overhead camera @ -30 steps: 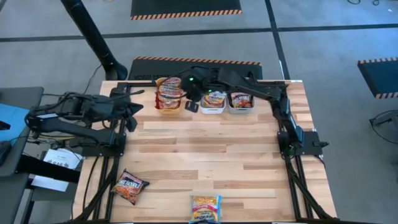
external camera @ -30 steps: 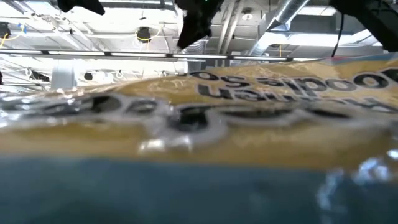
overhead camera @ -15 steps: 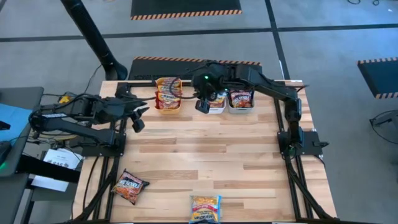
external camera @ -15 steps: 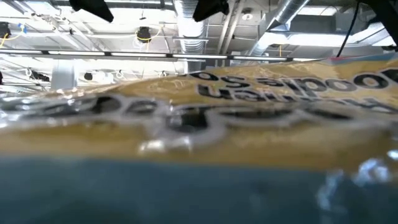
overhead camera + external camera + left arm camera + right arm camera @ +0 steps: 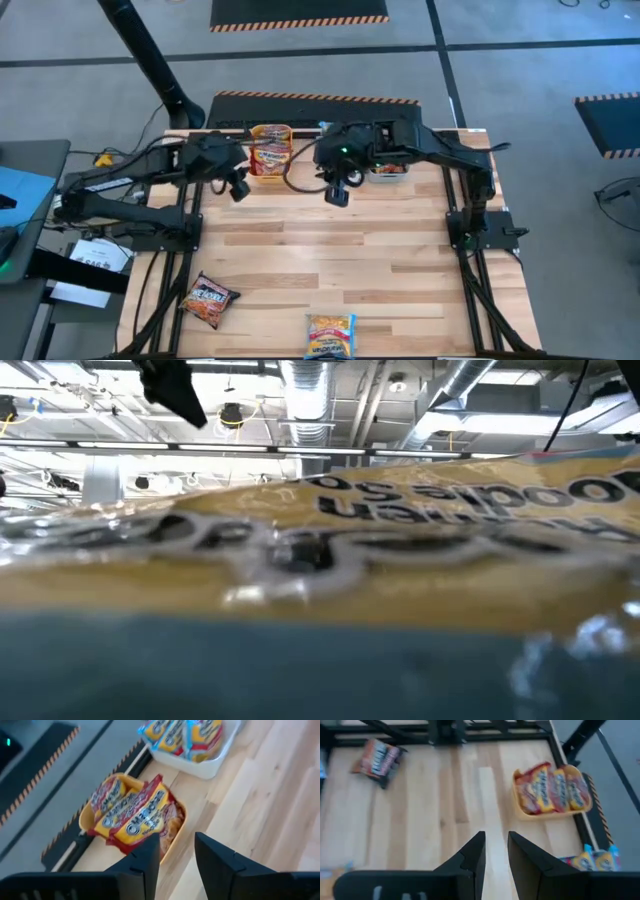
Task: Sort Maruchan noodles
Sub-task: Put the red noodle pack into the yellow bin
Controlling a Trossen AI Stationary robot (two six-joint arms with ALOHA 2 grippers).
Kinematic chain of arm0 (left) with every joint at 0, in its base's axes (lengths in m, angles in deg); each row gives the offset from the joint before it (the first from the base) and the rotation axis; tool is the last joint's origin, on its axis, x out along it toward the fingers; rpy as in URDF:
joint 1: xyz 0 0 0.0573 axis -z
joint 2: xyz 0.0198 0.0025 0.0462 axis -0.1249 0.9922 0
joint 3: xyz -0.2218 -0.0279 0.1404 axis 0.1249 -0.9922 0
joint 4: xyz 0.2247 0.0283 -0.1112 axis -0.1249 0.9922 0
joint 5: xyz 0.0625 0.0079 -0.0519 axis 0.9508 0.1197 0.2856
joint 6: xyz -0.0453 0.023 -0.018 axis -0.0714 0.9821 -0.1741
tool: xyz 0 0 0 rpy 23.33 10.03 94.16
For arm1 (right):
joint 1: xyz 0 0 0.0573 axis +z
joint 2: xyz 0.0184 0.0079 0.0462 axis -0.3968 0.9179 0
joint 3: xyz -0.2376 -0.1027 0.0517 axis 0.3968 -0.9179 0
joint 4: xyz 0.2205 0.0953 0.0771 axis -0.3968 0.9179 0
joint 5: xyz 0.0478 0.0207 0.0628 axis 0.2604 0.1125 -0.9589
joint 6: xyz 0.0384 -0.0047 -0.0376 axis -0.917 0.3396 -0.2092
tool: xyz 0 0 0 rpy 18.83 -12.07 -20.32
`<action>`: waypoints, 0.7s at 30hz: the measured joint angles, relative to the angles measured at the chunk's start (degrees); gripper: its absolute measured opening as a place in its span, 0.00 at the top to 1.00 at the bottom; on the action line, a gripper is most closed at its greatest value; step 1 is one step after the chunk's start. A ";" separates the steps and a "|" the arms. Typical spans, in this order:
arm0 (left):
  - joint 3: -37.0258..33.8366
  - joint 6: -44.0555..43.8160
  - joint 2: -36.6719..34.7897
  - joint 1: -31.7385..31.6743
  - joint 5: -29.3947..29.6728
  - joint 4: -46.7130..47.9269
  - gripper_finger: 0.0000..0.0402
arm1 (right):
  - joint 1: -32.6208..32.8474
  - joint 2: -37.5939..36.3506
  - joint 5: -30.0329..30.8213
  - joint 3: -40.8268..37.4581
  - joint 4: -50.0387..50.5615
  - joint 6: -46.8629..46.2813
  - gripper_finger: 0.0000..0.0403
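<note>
1. Since the earlier frame, the left gripper (image 5: 237,188) has swung from the table's left edge toward the orange bin (image 5: 270,170) in the upper middle of the high view. The right gripper (image 5: 337,191) has drawn back from the bins toward mid-table.
2. Count: two arms, three bins in a row along the upper table edge, and two loose noodle packets on the wooden table (image 5: 340,260).
3. Loose packets: a dark red packet (image 5: 208,300) at lower left and a yellow packet (image 5: 330,336) at lower centre, the latter partly cut off by the frame edge.
4. Orange bin: holds red-and-yellow packets (image 5: 134,815) standing on edge; roughly three show in the left wrist view.
5. White bin (image 5: 210,762): holds blue-and-yellow packets (image 5: 172,731), cut off by the upper frame edge in the left wrist view.
6. The third bin (image 5: 390,172) is partly hidden under the right arm in the high view; its red packets show below the arm.
7. Low view: a yellow wrapper (image 5: 400,550) close to the lens fills the lower part of the picture and hides the table.
8. Left gripper: fingers (image 5: 220,860) parted, nothing between them.
9. Right gripper: fingers (image 5: 525,855) parted by a narrow gap, holding nothing.
</note>
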 joint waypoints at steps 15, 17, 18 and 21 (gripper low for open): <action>0.00 -0.20 13.69 -7.91 -9.04 0.14 0.76 | 8.24 -2.02 0.32 -0.05 4.88 -6.51 0.73; 0.00 0.23 15.62 -8.31 -9.05 0.15 0.76 | 8.81 -2.00 1.75 -0.05 7.45 -8.39 0.73; 0.00 0.33 16.62 -8.39 -9.27 0.15 0.76 | 9.00 -2.00 2.43 -0.05 8.89 -9.20 0.73; 0.00 0.54 19.64 -9.11 -10.80 0.16 0.76 | 9.56 -2.00 4.25 -0.05 13.39 -11.31 0.73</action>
